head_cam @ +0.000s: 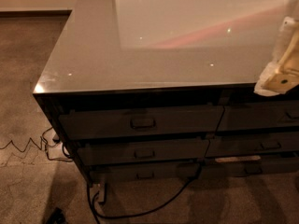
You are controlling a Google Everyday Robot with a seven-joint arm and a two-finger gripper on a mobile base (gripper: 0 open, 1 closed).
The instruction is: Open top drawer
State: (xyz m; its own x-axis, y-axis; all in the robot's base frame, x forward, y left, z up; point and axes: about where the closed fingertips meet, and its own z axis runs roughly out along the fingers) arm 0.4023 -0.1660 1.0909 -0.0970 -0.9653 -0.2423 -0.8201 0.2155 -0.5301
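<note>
Cream-coloured and only partly in view, the gripper (279, 80) hangs at the far right, over the front edge of the glossy cabinet top (93, 55). Whether it is spread or pressed together cannot be told. The top drawer (98, 123) sits just under that edge in the left column, looking shut or nearly so, with its loop handle (143, 123) well apart from the gripper, lower and to the left.

The likeliest slip is taking the wrong handle. The right-hand drawer front (257, 116) lies closer, and the second drawer (107, 152) carries a matching loop just below. A descent too close to the overhanging edge could also knock the gripper against it. The black cable (154, 205) on the floor could snag the base.
</note>
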